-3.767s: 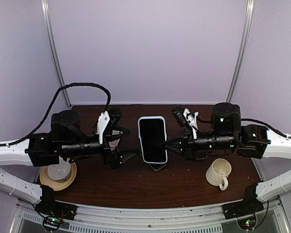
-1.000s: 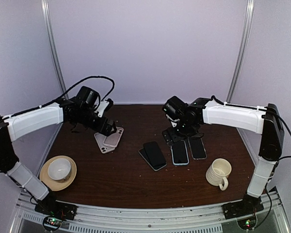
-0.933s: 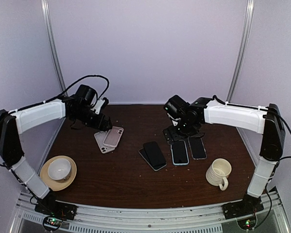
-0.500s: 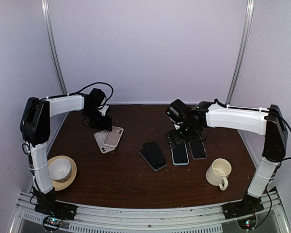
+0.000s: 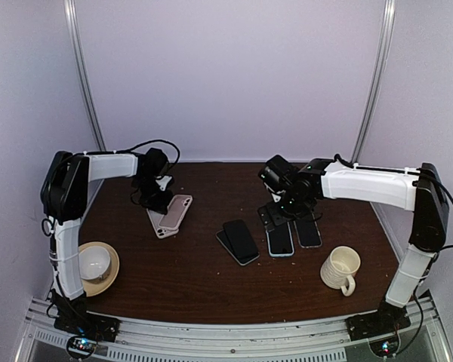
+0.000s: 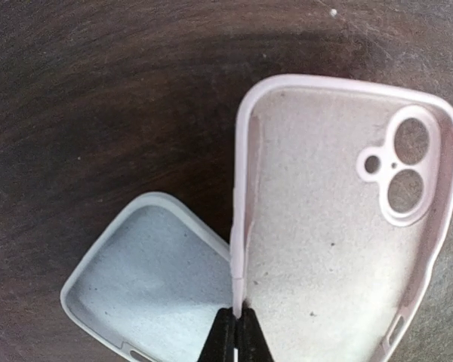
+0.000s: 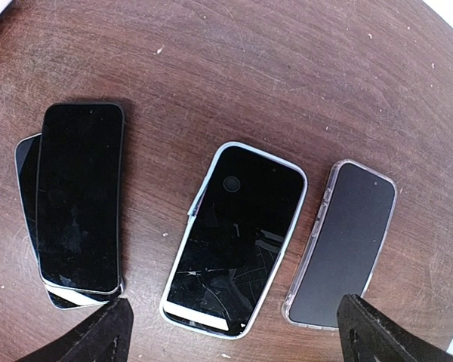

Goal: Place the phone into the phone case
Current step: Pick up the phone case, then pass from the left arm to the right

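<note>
1. Two empty phone cases are seen on the dark wooden surface (image 5: pixel 189 279): a pink case (image 6: pixel 332 241) and a pale blue case (image 6: pixel 147 286).
2. Four phones are counted: a top bare phone (image 7: pixel 81 196) stacked askew on a lower bare phone (image 7: pixel 26 173), a pale-cased phone (image 7: pixel 238 237), and a clear-cased phone (image 7: pixel 340 241).
3. One ribbed mug (image 5: pixel 341 269) and one cup (image 5: pixel 90 262) on a saucer (image 5: pixel 75 280) are placed near the front edge.
4. The pink case is found at the left rear of the surface, well apart from the phones in the middle.
5. The left gripper (image 6: pixel 236 335) is pinched shut on the thin side wall of the pink case, where that wall overlaps the pale blue case.
6. The right gripper (image 7: pixel 234 305) is spread wide above the phones, gripping nothing.
7. The pink case is shown open side up, with a pale speckled lining and a raised rim. A rounded camera cutout with two large holes and one small hole is seen in a corner.
</note>
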Robot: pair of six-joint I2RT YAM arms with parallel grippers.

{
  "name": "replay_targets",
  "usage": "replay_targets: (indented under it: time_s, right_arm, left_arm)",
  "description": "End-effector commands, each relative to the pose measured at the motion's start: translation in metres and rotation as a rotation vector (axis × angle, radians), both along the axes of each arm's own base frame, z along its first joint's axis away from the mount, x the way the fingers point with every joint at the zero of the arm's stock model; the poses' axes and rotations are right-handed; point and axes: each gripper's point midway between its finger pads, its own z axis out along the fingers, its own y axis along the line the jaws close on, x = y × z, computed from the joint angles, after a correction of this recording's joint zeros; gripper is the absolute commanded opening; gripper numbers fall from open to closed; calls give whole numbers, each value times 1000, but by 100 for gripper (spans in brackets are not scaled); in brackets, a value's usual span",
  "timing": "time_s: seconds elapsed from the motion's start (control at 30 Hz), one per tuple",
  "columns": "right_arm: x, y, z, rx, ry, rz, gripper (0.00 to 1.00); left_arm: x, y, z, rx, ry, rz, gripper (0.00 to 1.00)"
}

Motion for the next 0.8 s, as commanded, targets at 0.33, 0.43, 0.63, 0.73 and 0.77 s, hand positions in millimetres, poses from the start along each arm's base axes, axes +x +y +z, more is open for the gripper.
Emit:
replay_targets:
  time_s: [0.33,0.43,0.63,0.73,0.77]
  right_arm:
    - [4,32,72,207,-165,63,99]
    - [-5,79,115,395,-252,199,99]
    - [-32,167,189,751,-352,434,100]
    - [-36,189,211,856,-399,476,99]
    - [-35,192,214,871,-406,470,98]
  left_arm:
    - [-5,-11,144,-87,-482,76,0]
    - [-23,-21,192,-103,-681,85,0]
    - [-63,-42,252,-209,-916,136,0]
    - [-79,-48,266,-237,-971,149,0]
    - [-83,-51,270,-247,-982,146,0]
